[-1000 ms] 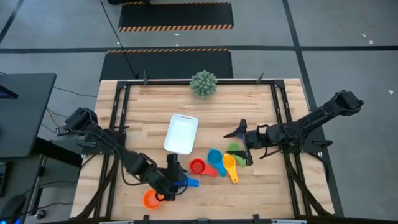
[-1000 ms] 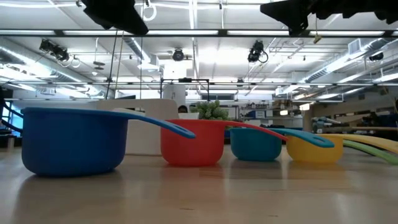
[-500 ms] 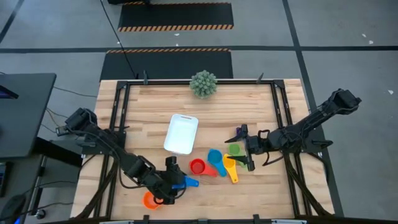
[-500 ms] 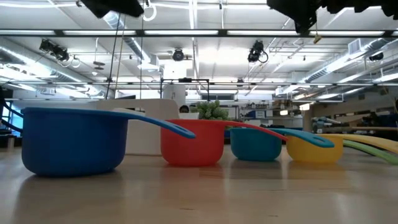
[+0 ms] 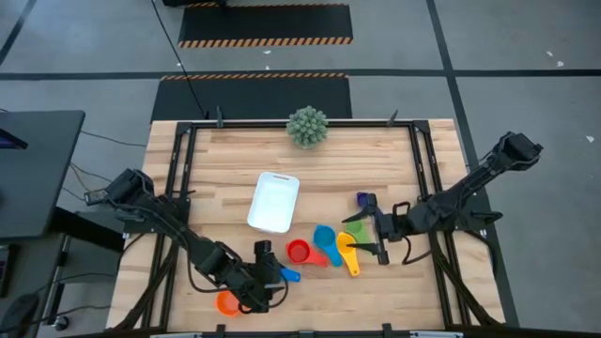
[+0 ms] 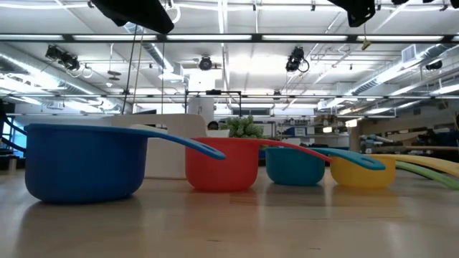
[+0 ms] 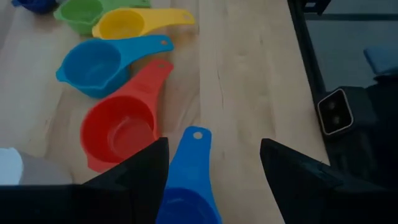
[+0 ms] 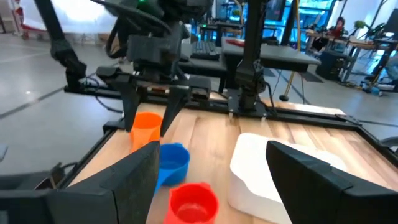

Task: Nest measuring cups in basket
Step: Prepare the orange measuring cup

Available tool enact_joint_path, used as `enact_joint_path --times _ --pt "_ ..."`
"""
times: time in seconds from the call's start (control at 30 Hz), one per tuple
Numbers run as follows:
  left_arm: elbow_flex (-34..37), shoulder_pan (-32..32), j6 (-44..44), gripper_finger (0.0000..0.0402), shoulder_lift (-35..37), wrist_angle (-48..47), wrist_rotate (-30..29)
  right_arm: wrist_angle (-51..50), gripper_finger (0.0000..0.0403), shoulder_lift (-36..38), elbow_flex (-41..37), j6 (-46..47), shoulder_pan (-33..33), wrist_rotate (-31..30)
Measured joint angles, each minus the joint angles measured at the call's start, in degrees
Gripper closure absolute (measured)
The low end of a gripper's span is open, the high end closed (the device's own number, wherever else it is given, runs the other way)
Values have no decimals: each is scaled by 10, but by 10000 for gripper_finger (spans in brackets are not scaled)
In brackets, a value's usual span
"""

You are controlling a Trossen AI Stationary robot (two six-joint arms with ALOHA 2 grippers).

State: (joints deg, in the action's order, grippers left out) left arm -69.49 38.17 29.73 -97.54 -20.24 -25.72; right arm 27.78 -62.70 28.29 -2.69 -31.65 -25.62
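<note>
The blue cup (image 5: 282, 275) stands on its base near the near edge, with the orange cup (image 5: 225, 302) beside it. My left gripper (image 5: 264, 268) hovers over the blue cup (image 7: 186, 199), open, with a finger to either side and above it. Red (image 5: 298, 251), light blue (image 5: 324, 235), yellow (image 5: 347, 249), green (image 5: 355, 225) and dark blue (image 5: 362, 199) cups lie in a row on the table. My right gripper (image 5: 368, 233) hangs open over the yellow and green cups. The white basket (image 5: 273, 201) sits mid-table.
A spiky green ball plant (image 5: 307, 125) stands at the far edge. Black rails (image 5: 424, 160) run along the table's sides. In the low view the blue (image 6: 82, 168), red (image 6: 222, 165), light blue (image 6: 294, 165) and yellow (image 6: 358, 172) cups stand in a line.
My left gripper has shifted a little toward the near edge, over the blue cup. My right gripper has drawn toward the near edge, uncovering the dark blue cup. No cup has moved.
</note>
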Motion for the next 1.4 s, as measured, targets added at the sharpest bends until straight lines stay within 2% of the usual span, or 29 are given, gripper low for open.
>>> enact_joint_path --times 0.2,0.43,0.7,1.23,1.4 --pt "0 -1 27 143 0 -1 1 -28 104 0 0 10 -21 -6" --pt "0 -5 42 143 0 0 2 -63 104 0 0 25 -36 -50" --pt "2 -5 97 143 0 -4 40 -123 104 0 -1 72 -36 -50" --pt "4 -14 177 143 0 -102 41 -86 104 0 -38 60 -36 -50" --pt "4 -37 178 143 0 -81 72 -69 104 0 -38 41 -36 -50"
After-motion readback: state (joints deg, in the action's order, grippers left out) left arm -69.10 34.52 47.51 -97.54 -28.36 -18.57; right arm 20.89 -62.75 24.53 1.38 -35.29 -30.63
